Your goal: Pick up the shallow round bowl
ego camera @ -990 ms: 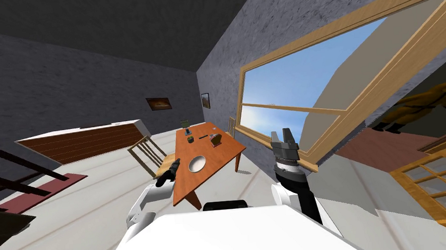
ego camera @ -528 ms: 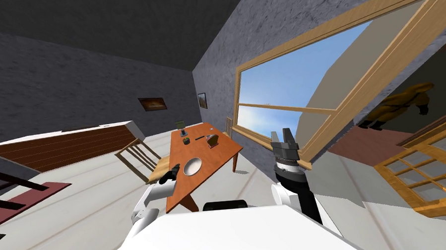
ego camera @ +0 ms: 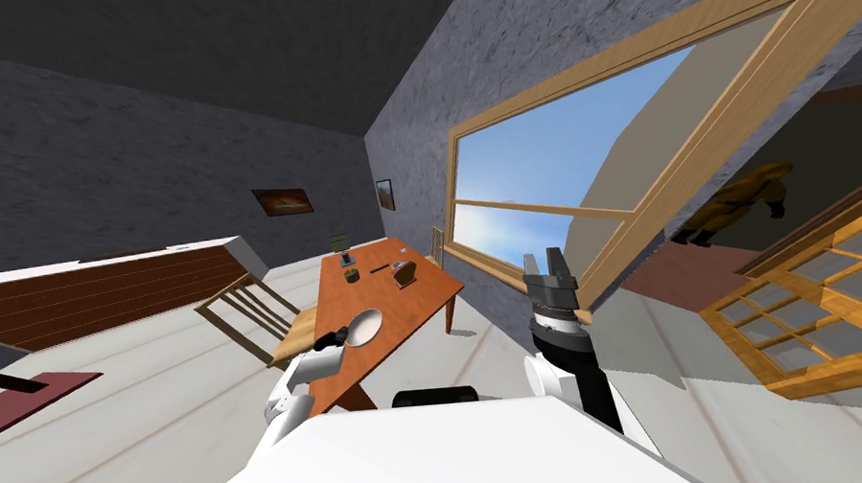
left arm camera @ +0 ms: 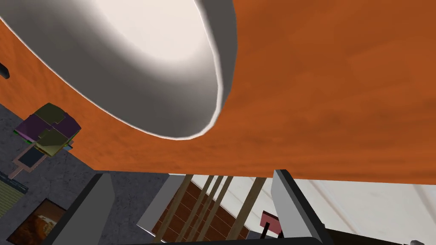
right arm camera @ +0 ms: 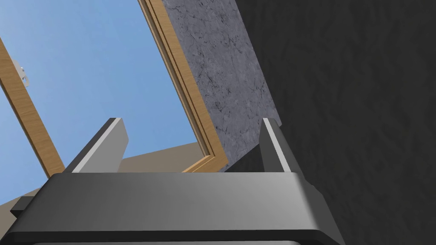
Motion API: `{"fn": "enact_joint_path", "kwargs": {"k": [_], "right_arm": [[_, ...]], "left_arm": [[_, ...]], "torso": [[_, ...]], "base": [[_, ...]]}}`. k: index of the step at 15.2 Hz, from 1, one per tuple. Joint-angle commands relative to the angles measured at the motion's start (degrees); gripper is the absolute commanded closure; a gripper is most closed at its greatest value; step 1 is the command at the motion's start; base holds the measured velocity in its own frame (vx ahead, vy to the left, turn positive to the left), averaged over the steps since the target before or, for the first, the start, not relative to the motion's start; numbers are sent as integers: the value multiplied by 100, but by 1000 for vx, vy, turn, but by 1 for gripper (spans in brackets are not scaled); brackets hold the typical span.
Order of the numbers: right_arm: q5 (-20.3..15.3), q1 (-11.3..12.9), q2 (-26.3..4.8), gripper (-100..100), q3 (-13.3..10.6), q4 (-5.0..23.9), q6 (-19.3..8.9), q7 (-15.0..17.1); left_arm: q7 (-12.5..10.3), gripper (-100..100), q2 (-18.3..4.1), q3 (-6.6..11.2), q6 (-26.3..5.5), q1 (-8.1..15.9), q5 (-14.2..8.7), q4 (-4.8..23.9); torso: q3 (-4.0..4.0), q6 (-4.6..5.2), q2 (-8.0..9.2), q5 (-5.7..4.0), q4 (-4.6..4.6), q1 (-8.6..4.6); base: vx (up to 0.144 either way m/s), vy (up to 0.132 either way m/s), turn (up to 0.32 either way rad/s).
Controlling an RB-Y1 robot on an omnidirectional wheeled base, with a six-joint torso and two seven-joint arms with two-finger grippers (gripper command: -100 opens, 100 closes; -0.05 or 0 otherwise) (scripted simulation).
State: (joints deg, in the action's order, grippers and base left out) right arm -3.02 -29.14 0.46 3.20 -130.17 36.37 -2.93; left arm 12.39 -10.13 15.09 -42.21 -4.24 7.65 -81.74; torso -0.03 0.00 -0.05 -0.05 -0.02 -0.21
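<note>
I am in a grey-walled room with a pale floor and a large wood-framed window (ego camera: 559,176). An orange-brown table (ego camera: 395,299) stands along the window wall. The shallow round bowl (ego camera: 363,327), white, sits on the table close to the end nearest me, towards the side where a wooden chair (ego camera: 250,315) stands. My left pincer (left arm camera: 191,176) is at that same edge of the table, just beside the bowl. Its two fingers are spread wide and grip nothing, and the bowl's rim lies just beyond the fingertips, apart from them. A few small things (ego camera: 406,274) cluster at the table's far end, well apart from the bowl. My right pincer (ego camera: 547,261) is raised off the table's window side, fingers apart, holding nothing.
</note>
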Motion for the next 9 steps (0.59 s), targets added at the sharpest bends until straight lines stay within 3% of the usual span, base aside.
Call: {"fn": "enact_joint_path", "kwargs": {"k": [1,7,9], "right_arm": [[0,0,0,0,0,0,0,0],[0,0,0,0,0,0,0,0],[0,0,0,0,0,0,0,0]], "left_arm": [[32,-100,24,30,-176,44,-7,70],[134,-100,153,158,-749,253,-3,448],[116,-100,162,148,-713,251,19,430]], "torso": [[0,0,0,0,0,0],[0,0,-1,0,0,0],[0,-1,0,0,0,0]], "base": [[22,-34,-54],[29,-37,-65],[22,-28,-38]]}}
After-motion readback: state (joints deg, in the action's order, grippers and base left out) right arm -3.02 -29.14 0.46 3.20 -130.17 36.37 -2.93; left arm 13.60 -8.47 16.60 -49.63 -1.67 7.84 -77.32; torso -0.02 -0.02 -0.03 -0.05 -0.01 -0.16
